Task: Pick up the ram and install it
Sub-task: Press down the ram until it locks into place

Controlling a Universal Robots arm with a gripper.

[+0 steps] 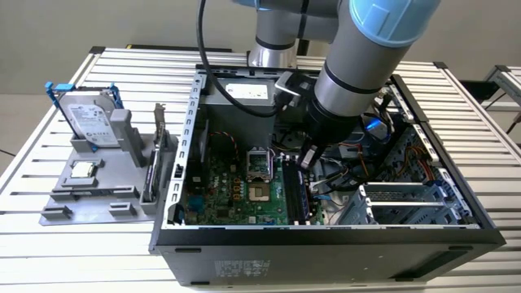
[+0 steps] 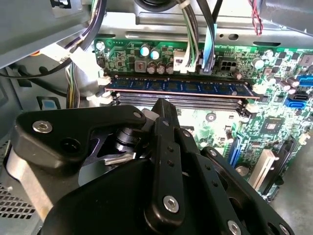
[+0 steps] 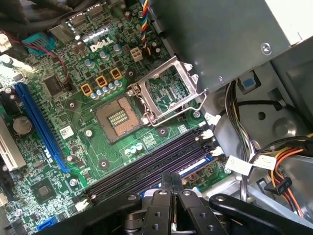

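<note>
The gripper (image 2: 164, 105), fingers pressed together and holding nothing, is poised just beside the ram (image 2: 178, 88), which is seated in a motherboard (image 2: 274, 112) slot at its twelve o'clock, long axis crosswise.

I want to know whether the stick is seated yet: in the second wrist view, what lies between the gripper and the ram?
In the second wrist view, two empty memory slots lie between the gripper and the ram, which stands in a slot beyond them.
</note>
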